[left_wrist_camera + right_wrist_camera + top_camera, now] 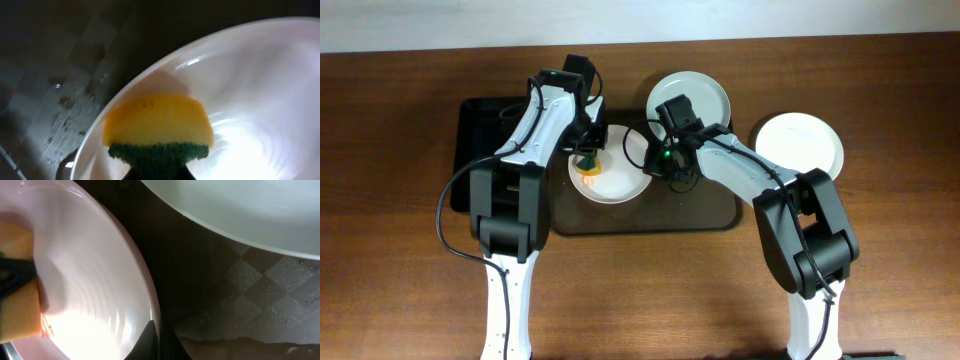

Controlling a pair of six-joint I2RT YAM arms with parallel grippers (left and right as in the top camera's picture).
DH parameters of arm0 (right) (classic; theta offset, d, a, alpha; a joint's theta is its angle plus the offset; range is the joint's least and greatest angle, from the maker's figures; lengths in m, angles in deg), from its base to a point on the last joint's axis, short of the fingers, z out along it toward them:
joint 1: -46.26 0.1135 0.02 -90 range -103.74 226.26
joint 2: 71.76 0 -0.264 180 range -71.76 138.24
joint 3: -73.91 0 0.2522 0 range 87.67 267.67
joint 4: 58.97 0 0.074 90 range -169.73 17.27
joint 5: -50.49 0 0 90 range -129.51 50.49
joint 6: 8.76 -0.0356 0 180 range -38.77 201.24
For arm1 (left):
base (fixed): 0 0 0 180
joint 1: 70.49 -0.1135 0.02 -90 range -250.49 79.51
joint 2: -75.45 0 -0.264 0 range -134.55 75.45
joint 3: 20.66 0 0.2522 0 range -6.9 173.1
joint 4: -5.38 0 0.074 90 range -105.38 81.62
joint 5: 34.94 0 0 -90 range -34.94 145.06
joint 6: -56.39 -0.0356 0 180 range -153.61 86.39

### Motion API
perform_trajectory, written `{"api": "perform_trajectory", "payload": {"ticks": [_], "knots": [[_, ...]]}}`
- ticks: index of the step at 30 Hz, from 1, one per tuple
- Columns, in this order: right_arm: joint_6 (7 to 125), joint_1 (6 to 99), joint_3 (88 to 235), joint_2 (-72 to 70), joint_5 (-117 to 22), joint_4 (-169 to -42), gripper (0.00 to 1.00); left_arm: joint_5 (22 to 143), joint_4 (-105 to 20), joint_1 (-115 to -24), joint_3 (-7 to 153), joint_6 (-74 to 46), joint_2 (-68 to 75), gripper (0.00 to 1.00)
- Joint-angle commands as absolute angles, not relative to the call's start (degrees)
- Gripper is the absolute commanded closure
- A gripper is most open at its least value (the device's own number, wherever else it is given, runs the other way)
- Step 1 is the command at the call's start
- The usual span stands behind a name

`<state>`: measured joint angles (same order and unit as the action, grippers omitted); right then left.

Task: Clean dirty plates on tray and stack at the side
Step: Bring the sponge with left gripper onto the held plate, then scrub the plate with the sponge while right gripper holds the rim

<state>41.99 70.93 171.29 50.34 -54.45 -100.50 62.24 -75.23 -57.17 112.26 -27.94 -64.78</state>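
A white plate [618, 182] lies on the dark brown tray [710, 215]. My left gripper [586, 158] is shut on a yellow and green sponge [157, 125] and presses it on the plate's [260, 100] left part. My right gripper [661, 166] is shut on this plate's right rim [152, 315], one finger inside and one outside. An orange smear [46, 327] shows beside the sponge [17, 310]. A second white plate [688, 97] sits at the tray's far edge and also shows in the right wrist view [240, 205]. A third white plate [800, 145] lies on the table to the right.
A smaller black tray [480, 125] lies at the left, under my left arm. The brown wooden table [400, 250] surrounds both trays. The brown tray's floor [235, 290] shows between the two plates.
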Motion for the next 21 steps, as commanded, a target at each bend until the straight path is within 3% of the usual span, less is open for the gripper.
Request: {"api": "perform_trajectory", "payload": {"ticks": [1,6,10,14,21], "knots": [[41.8,70.9,171.2,50.6,-55.4,-100.1,0.96,63.3,-80.7,-57.4,110.9,-32.5,-69.3,0.99],[41.8,70.9,171.2,50.6,-55.4,-100.2,0.96,68.9,-81.9,-57.4,110.9,-37.6,-69.3,0.99],[41.8,70.9,171.2,50.6,-55.4,-100.7,0.96,68.7,-75.3,-57.5,110.9,-37.0,-69.3,0.99],[41.8,71.0,171.2,50.6,-55.4,-100.9,0.96,59.6,-69.6,-57.5,110.9,-28.5,-69.3,0.99],[41.8,71.0,171.2,50.6,-55.4,-100.9,0.96,57.6,-79.7,-57.5,110.9,-27.1,-69.3,0.99]]}}
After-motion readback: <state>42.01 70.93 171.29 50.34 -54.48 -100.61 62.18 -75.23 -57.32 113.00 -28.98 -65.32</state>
